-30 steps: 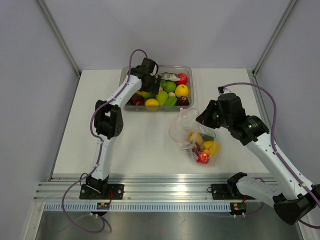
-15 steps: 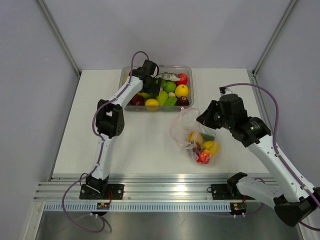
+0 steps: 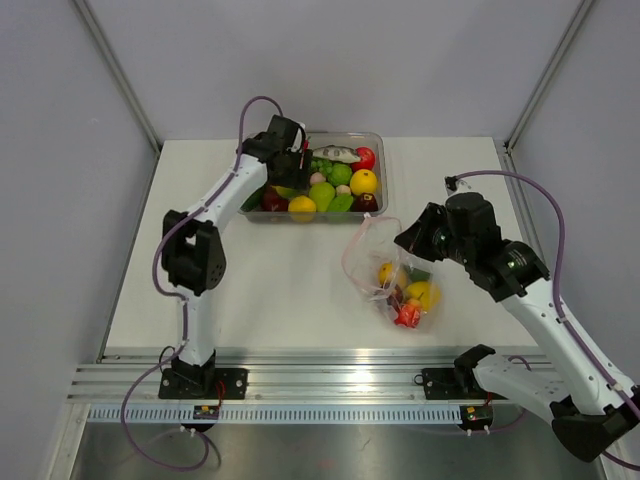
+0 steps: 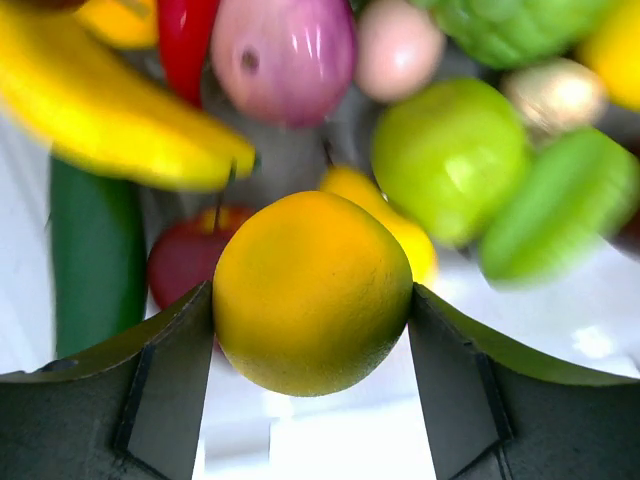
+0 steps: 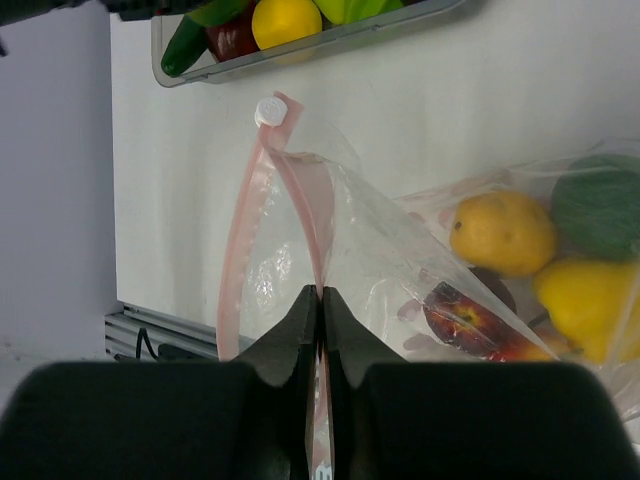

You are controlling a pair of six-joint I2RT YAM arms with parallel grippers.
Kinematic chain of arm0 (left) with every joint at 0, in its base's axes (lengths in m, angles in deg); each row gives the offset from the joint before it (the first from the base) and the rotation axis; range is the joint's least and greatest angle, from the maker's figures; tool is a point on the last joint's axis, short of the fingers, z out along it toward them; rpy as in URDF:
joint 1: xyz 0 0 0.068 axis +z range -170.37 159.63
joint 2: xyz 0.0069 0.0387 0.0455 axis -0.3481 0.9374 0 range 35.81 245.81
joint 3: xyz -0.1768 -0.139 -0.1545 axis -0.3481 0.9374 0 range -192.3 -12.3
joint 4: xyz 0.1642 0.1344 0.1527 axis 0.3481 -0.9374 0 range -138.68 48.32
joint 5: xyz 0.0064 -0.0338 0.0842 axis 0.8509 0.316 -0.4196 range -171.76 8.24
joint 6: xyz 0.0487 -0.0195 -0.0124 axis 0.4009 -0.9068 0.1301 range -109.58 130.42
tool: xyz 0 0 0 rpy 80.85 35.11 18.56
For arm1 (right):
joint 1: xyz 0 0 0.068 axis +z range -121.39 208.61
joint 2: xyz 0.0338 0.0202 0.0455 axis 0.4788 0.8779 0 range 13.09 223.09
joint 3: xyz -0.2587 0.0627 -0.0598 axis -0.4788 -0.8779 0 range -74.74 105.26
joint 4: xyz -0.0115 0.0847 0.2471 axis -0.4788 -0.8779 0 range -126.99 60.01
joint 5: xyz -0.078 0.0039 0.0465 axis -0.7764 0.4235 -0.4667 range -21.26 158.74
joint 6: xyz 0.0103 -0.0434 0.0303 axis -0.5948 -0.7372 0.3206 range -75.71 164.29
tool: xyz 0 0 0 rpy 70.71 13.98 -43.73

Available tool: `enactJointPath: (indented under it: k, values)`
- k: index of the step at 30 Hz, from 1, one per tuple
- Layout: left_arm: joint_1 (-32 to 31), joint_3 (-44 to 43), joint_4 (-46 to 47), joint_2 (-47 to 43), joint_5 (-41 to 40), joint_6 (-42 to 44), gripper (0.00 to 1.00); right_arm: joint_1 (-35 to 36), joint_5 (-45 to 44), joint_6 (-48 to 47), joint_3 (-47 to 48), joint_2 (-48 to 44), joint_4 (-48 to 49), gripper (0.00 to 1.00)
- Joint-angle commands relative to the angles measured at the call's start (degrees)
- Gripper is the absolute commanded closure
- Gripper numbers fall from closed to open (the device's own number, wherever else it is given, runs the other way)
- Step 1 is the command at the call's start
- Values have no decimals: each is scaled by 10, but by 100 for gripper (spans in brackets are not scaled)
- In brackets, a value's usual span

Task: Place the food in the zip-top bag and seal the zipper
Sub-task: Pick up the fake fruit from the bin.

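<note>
orange fruit (image 4: 312, 292) gripped, zipper (image 5: 238, 260) pinched, wrist views

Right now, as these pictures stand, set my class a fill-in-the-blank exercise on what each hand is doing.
1. The left hand grips an orange fruit above the clear ____.
2. The right hand pinches the pink ____ of the zip-top bag.
3. The bag's mouth is ____.
Missing words: tub; zipper; open.
</note>
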Motion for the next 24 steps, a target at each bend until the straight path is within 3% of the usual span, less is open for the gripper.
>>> enactJointPath:
  k: [1,9,14,20,24]
  values:
    - [-7,58,44,-174,49,-26,48,-1,24,10,-5,18,38,89]
    - [-40,138,35,-334,175,-48,53,-1,76,8,41,120,118,89]
    - [-83,240,79,-406,262,-81,52,-1,112,16,78,172,138,91]
    - [-134,337,151,-438,319,-127,52,-1,103,29,62,152,143,90]
    - [-163,346,167,-410,319,-139,52,-1,99,32,57,131,131,91]
